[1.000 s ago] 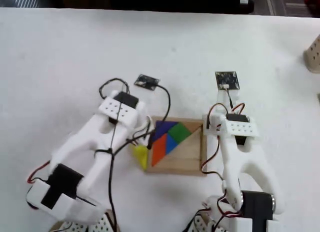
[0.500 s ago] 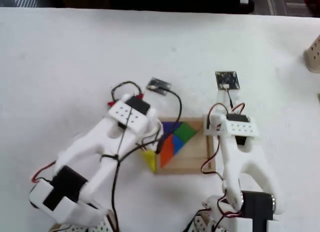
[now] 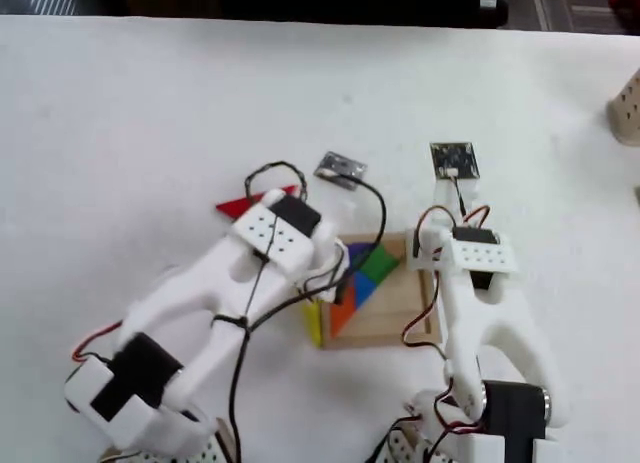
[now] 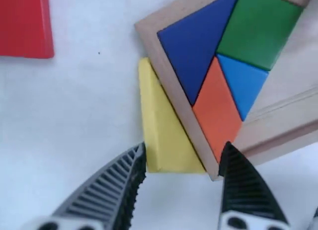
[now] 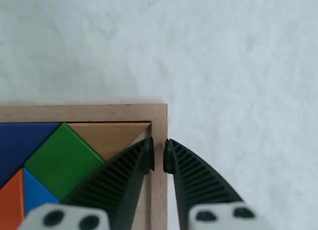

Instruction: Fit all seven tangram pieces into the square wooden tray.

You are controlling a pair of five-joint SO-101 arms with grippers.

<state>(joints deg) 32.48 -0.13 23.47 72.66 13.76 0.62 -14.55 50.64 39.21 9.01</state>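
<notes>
The square wooden tray holds a dark blue triangle, a green square, a light blue triangle and an orange piece. A yellow triangle lies on the table, flat against the outside of the tray's rim. My left gripper is open, one finger beside the yellow triangle and the other over the tray's corner. A red piece lies on the table behind the left arm. My right gripper is shut on the tray's far right rim.
A pale perforated wooden object stands at the table's right edge. The left arm's black cable loops over the tray's far side. White table stretches open to the far left and far right.
The left arm has swung right, pushing the yellow triangle and the whole tray to the right. The red piece has come out from under it. The right arm has stayed still.
</notes>
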